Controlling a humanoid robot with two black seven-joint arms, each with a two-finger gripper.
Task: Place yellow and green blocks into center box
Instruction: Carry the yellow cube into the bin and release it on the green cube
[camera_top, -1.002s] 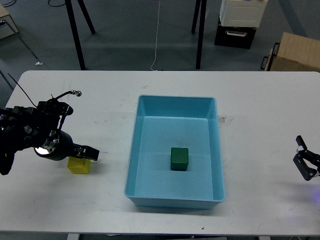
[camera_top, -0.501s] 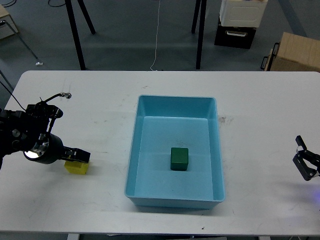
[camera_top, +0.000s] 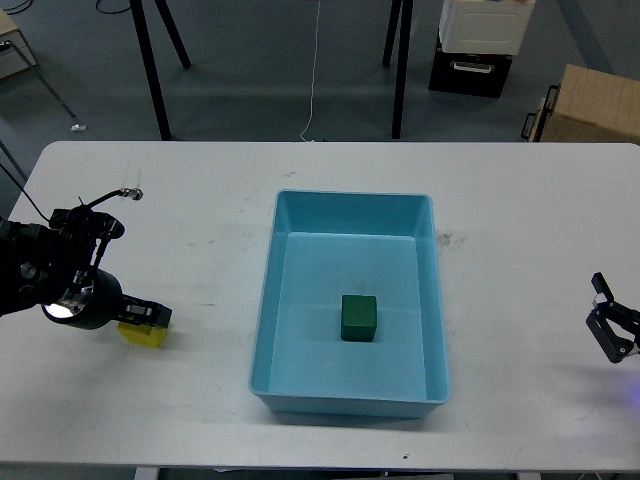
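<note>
Across the white surface (camera_top: 200, 400), your blue center box (camera_top: 265, 300) sits mid-scene with the green block (camera_top: 359, 317) resting on its floor, toward the near wall. Well left of the box, your left hand (camera_top: 146, 316) sits over the yellow block (camera_top: 143, 335), fingers touching it; whether they grip it cannot be told. Far right of the box, your right hand (camera_top: 611, 322) hangs with fingers parted, holding nothing.

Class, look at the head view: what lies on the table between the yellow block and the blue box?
Nothing: in the head view, bare white table separates the yellow block from the blue box.
</note>
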